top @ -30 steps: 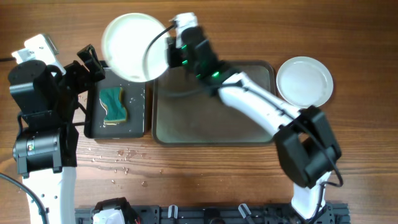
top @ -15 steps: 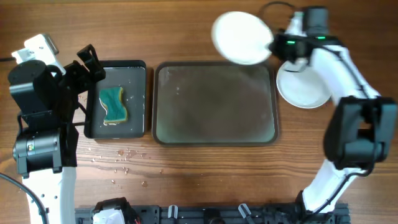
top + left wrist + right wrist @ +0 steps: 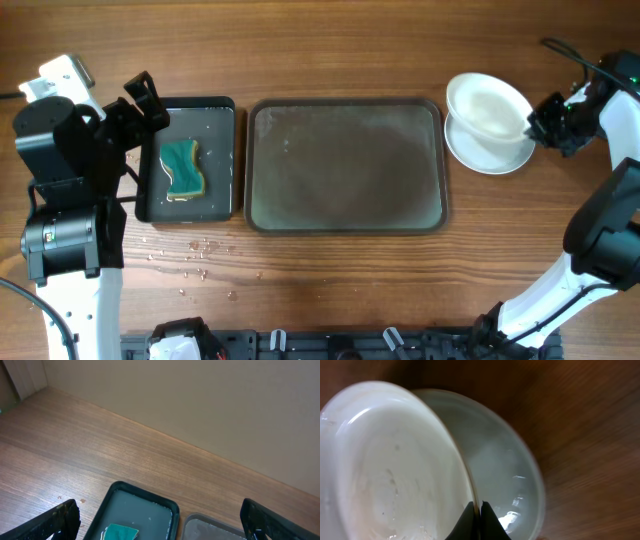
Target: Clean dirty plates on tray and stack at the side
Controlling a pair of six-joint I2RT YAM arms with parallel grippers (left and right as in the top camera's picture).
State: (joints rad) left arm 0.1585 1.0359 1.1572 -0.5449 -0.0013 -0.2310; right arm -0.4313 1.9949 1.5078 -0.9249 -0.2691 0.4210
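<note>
A brown wooden table (image 3: 330,290) fills the scene, and a scatter of water droplets (image 3: 195,252) lies on its near-left part, probably thrown off during washing. Beyond them, in the middle, the tray (image 3: 340,170) sits bare, with no plate on it, which suggests the cleaning part is nearly or wholly done. Just left of it the small black tray (image 3: 215,160) holds a green sponge (image 3: 182,170) in a little water, kept within reach of the left arm for wiping. The left gripper (image 3: 148,103) hovers at that tray's far-left corner with its fingers spread wide and nothing between them, apparently parked out of the way. At the far right, just beside the tray, the lower plate (image 3: 490,158) lies flat on the table as the base of the stack. The upper plate (image 3: 488,108) hangs tilted over it, its far-left side raised, offset toward the far edge. The right gripper (image 3: 540,122) is closed tight on that plate's right rim; the wrist view shows the thin edge pinched between the fingertips, a grip that leaves the plate's underside free to settle onto the one beneath. Whether the two plates already touch cannot be told, nor whether a third lies under them.
</note>
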